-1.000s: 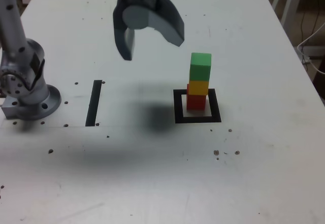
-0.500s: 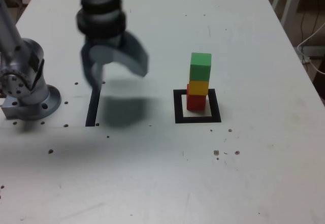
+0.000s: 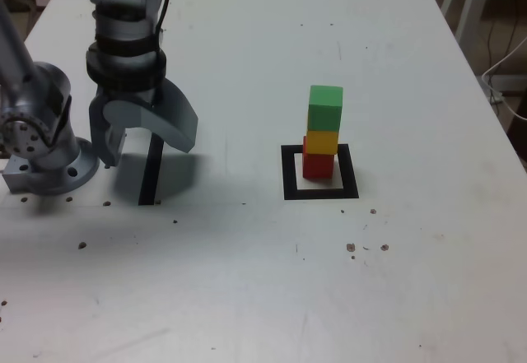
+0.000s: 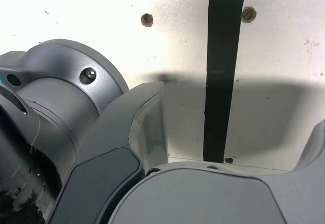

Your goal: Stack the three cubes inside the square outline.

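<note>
The green cube (image 3: 325, 109) sits on the yellow cube (image 3: 322, 141), on the red cube (image 3: 318, 166), seemingly inside the square outline (image 3: 289, 174). The tool (image 3: 151, 152) is wide open, holding nothing.

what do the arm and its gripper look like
The arm is silvery grey with rounded joints, dark bands and a thin black cable along it. The gripper is matte grey, with broad, curved jaws. The round grey base flange has bolt holes.
</note>
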Motion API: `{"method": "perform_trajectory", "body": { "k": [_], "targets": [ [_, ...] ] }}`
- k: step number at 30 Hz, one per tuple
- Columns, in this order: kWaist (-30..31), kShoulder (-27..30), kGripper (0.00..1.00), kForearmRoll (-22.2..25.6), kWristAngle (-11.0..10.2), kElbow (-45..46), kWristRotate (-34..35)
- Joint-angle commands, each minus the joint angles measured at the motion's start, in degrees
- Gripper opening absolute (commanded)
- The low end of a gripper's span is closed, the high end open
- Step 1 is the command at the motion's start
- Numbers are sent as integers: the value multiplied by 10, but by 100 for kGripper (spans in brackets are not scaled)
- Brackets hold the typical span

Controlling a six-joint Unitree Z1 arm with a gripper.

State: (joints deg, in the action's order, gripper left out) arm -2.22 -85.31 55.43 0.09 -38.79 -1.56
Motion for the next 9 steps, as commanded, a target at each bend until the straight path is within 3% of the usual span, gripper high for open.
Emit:
{"method": "perform_trajectory", "body": {
  "k": [1,9],
  "targets": [
    [-1,3,99,0,-1,0,1],
    [-1,3,99,-4,-1,3,1]
  ]
}}
